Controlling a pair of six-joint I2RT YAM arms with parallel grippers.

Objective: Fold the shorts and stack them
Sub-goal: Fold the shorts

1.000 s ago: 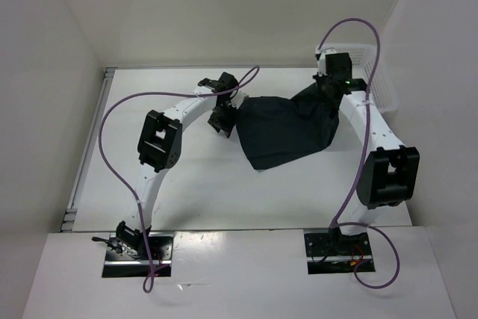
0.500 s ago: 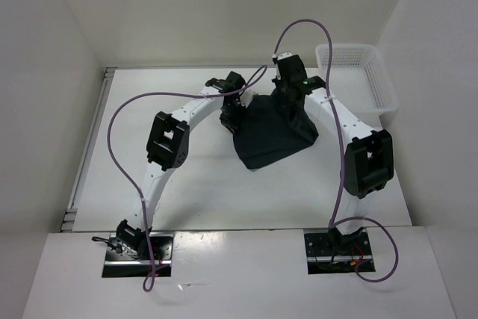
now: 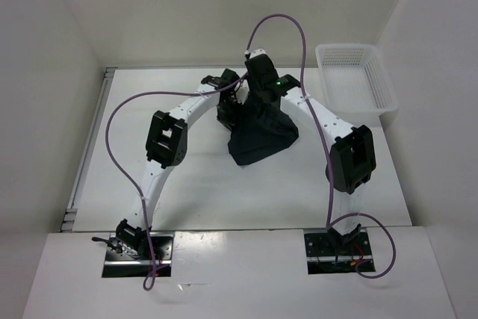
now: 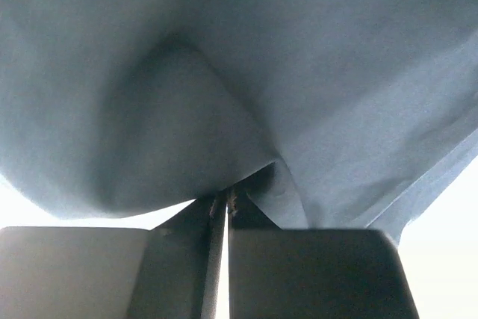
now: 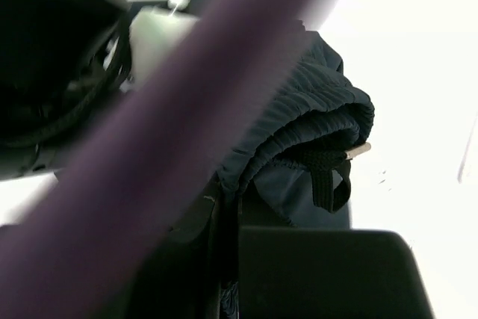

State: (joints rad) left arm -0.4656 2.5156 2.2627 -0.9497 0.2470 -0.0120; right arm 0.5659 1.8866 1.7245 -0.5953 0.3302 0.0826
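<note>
left gripper: the jaws are pressed almost together, with only a thin slit left between the two dark fingers. A fold of the shorts is pinched at their tips, and the cloth is drawn up into a small peak just above them. In the overhead view this gripper is set against the left edge of the cloth.

right gripper: it is clamped shut, with dark fabric caught in the narrow gap between its fingers. In the overhead view it is seen at the top of the cloth, just beside the left one.

shorts: they are held by both grippers at the middle of the table and gathered into a narrow, roughly triangular bundle. The bundle is wide below the grippers and ends in a point towards the near edge. Whether the lower part rests on the table cannot be told.

waistband: it is seen in the right wrist view as a ribbed, gathered band folded over on itself.

drawstring: a black cord with a pale tip is seen hanging in a loop from under the band.

cable: a purple lead is stretched, blurred, across the right wrist view. On the overhead view one such lead is looped along each arm.

green light: it is lit on the right wrist.

basket: a white mesh basket is placed at the far right corner of the table, well apart from the shorts.
</note>
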